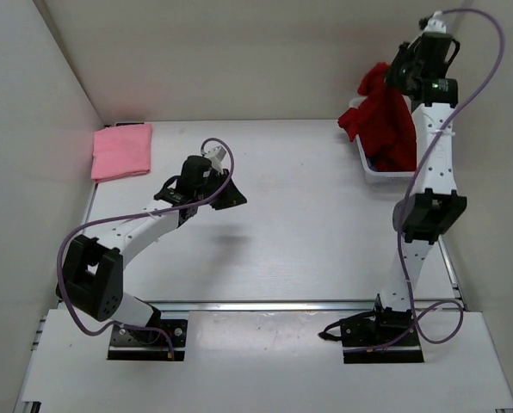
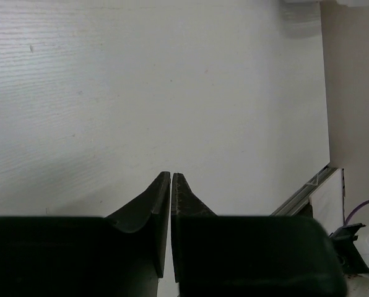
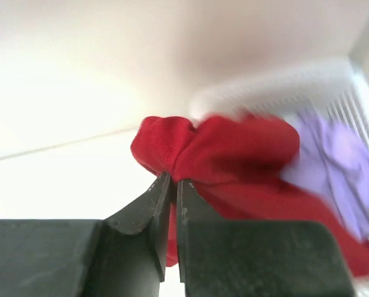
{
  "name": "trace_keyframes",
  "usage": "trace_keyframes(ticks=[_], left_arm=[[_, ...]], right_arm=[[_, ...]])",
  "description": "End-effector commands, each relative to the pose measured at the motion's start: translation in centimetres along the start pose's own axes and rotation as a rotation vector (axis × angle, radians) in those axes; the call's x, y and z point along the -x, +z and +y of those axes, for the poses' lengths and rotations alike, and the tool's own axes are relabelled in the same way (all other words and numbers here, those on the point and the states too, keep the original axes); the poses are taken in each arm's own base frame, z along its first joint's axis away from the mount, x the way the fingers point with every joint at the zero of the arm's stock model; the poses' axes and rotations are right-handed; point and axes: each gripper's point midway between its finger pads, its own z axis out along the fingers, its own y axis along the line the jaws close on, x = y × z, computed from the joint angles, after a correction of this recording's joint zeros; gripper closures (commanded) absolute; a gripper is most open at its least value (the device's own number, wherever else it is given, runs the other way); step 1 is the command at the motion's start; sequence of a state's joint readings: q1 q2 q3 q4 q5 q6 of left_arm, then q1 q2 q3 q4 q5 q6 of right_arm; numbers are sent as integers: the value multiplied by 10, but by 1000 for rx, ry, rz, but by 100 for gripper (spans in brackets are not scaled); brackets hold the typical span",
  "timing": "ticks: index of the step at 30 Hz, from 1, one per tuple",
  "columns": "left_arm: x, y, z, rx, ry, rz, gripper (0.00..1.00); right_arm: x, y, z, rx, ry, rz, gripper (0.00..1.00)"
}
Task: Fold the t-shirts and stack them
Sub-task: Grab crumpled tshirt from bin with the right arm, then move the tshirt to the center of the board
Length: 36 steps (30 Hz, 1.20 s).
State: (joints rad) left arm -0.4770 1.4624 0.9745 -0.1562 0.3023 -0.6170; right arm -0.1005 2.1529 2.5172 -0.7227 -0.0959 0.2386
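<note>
The right end effector [image 3: 170, 180] is up high at the far right corner, over the white mesh basket [image 1: 379, 175]. Its two fingers are squeezed together on a bunch of the dark red t-shirt [image 1: 384, 125]. The cloth puffs out just past the fingertips and on both sides of them. From there the rest of the shirt hangs down in a crumpled heap, and its lower part sits in the basket.

The lavender t-shirt [image 3: 333, 162] is in the basket too. It lies to the right of the red cloth, next to the basket's wall. It looks blurry, so I cannot tell how it is folded or bunched.

The pink t-shirt [image 1: 121, 151] is far from the right arm. It lies flat and folded into a neat square at the far left corner of the counter [image 1: 308, 224], close to the left wall.

The left end effector [image 2: 172, 180] hangs over the middle of the counter. Its fingers are almost together, with only a thin slit between them, and nothing is in them. Only bare white counter shows under it. The pink shirt is off to its left and farther back, and the red shirt is well apart on the other side.
</note>
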Motion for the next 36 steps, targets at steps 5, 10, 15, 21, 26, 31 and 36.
trace_keyframes(ticks=[5,10,15,21,26,31,36], left_arm=[[42,-31,-9,-93,-71,-117,80],[47,-46,33,-89,-248,-145,79],[71,-80,69,-24,-311,-275,75],[77,-92,77,53,-265,-336,68],[63,-82,88,160,-219,-310,65],[15,-45,90,268,-157,-146,62],[-14,-26,89,281,-117,-84,58]], right_arm=[[90,-220,226,595,-210,-457,100],[75,-284,279,839,-191,-496,100],[59,-274,279,944,-146,-396,100],[-51,-196,203,979,38,-165,100],[-171,-133,122,841,355,69,100],[-195,-98,77,545,380,84,85],[-237,-92,110,385,146,182,53]])
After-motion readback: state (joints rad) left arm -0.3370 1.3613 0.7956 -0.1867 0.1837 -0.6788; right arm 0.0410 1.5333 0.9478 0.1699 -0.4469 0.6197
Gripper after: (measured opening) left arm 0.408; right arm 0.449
